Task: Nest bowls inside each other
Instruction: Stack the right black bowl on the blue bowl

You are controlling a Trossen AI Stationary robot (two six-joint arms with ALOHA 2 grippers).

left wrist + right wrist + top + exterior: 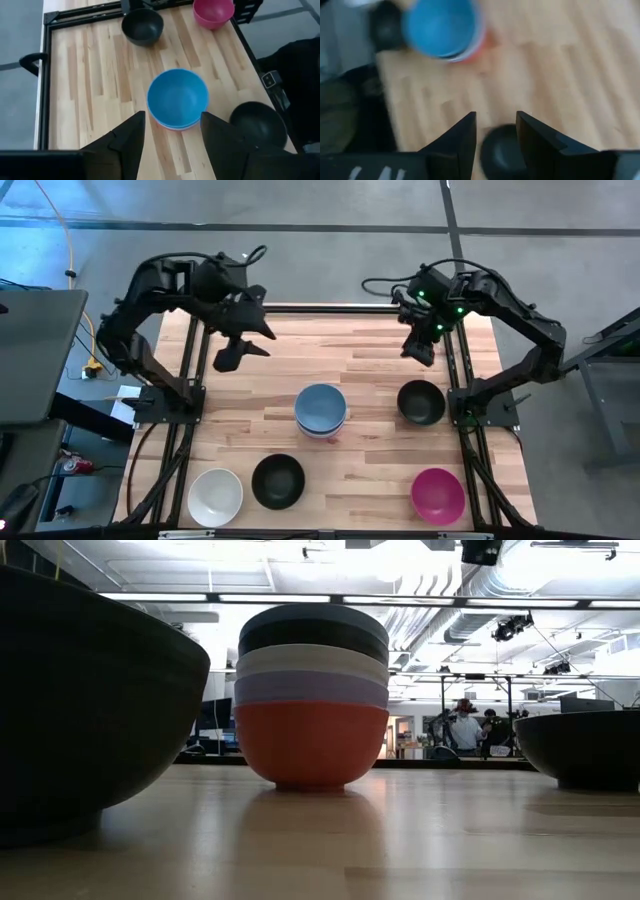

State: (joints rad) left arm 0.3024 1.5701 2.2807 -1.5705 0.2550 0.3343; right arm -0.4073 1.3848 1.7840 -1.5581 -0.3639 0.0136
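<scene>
**Stack half built, four bowls still loose, both tools up and empty**

A pale wooden worktop (370,380) in a dark frame sits on a grey concrete floor, and the level view looks through to a bright workshop with people standing far back.

Dead centre of the overhead frame stands the stack (321,411). The level view shows it red at the bottom, then lavender, white, black, with the blue bowl (177,96) on top, its open mouth filling the middle of the left wrist view. Around it lie the loose ones: a black bowl (421,401) to the right of centre, the magenta bowl (437,494) lower right, another black bowl (278,480) at lower centre, and the white bowl (216,496) lower left.

The left tool (243,340) hangs above the upper left of the boards, fingers partly open with nothing between them. The right tool (424,340) hovers at upper right, high up behind the right-hand black bowl, parted and empty too.

Now the hazards. That stack is tall for its narrow red foot, so a bowl lowered off-centre may push it sideways or tip it. These smooth walls look slippery, and a thin pinch on a rim could let a bowl swing or drop. A bowl set down tilted may jam instead of seating. And both arms converging on the centre together risk a knock.
</scene>
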